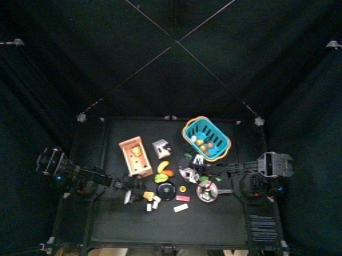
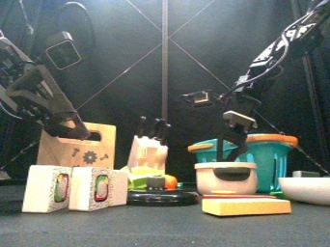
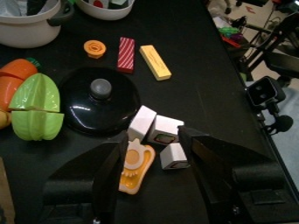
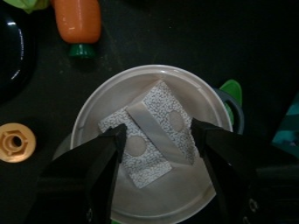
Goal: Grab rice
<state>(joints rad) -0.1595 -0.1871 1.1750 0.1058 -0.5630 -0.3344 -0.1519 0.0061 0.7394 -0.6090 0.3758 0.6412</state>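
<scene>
Front view, nearest the lens: two rice-ball blocks (image 2: pixel 71 188) stand side by side at lower left. A yellow slab (image 2: pixel 245 205) lies at lower right, with a white plate (image 2: pixel 310 188) at the right edge. Behind them a cream-white pot (image 2: pixel 227 177) sits in front of a teal basket (image 2: pixel 264 152). A wooden box (image 2: pixel 75 148) stands mid-left, a knife block (image 2: pixel 150 150) at centre.

Right wrist view: right gripper (image 4: pixel 162 136) reaches down into a white bowl (image 4: pixel 105 101) at frame centre. The bowl holds two speckled grey-white rice blocks (image 4: pixel 158 131), one leaning over the other. The jaws stand wide, one to each side of the blocks; whether they touch them cannot be told. An orange carrot (image 4: pixel 77 19) lies at the upper left, clear of the bowl.

Left wrist view: left gripper (image 3: pixel 158 153) is low over the table, jaws wide apart. Between them lie small white blocks (image 3: pixel 158 136) and an orange-and-white piece (image 3: pixel 135 168). Beyond sit a black lid (image 3: pixel 100 96), a green starfruit (image 3: pixel 38 107) at left, and a yellow stick (image 3: pixel 155 61) toward upper centre.

Top view: both arms are low reaching in from the table's left and right sides.
</scene>
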